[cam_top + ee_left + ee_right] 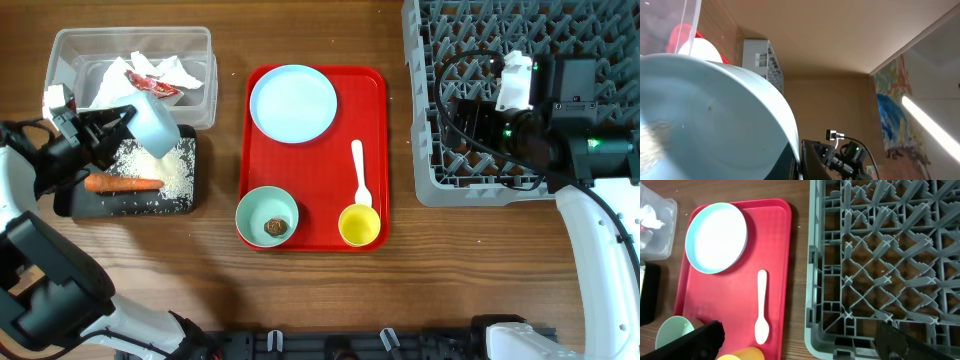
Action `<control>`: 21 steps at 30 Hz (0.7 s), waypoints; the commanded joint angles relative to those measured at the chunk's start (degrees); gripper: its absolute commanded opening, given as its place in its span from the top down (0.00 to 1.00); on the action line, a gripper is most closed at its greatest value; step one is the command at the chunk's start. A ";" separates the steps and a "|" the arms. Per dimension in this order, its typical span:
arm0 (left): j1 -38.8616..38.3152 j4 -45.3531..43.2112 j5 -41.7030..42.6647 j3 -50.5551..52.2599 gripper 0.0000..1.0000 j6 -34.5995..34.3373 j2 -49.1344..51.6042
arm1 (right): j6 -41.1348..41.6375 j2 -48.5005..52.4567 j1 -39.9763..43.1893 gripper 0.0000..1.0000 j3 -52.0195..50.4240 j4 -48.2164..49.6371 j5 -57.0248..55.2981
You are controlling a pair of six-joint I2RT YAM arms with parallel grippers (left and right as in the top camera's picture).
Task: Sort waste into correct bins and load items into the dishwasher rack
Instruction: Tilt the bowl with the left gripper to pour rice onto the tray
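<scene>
Left hand (128, 128) is clenching a mint bowl (158, 124), tilting it over the black tray (100, 205). Rice (165, 168) and carrot (122, 183) are lying in that tray. Napkin (125, 75) and wrapper (152, 86) are sitting in the clear tub (200, 40). Right hand (797, 330) is hovering over the rack (480, 20) edge, fingers spread wide, grasping nothing. Plate (293, 103), spoon (360, 175), cup (359, 225) and a second bowl (252, 205) holding a brown lump (274, 228) are sitting on the red tray (310, 190).
</scene>
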State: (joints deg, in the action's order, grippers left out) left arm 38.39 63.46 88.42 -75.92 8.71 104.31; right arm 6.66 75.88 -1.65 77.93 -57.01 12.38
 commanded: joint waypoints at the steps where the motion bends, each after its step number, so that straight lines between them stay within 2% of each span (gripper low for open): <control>1: 0.79 0.33 1.92 0.28 0.96 -0.15 0.50 | 1.01 0.55 0.24 0.00 1.22 -0.07 -0.74; 7: 0.79 0.55 1.92 0.28 0.96 -0.22 0.50 | 1.01 0.55 0.24 0.00 1.22 -0.26 -0.74; 11: 0.79 6.05 1.90 0.28 0.96 -0.83 0.37 | 0.98 0.55 0.24 0.00 1.22 -0.28 -0.74; 21: 0.79 4.63 1.88 0.28 0.96 -1.55 0.39 | 1.03 0.52 0.24 0.00 1.22 -0.83 -0.74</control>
State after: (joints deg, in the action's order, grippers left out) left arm 38.76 68.69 88.62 -75.90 7.40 104.31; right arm 6.68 75.88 -1.65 77.93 -57.74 12.38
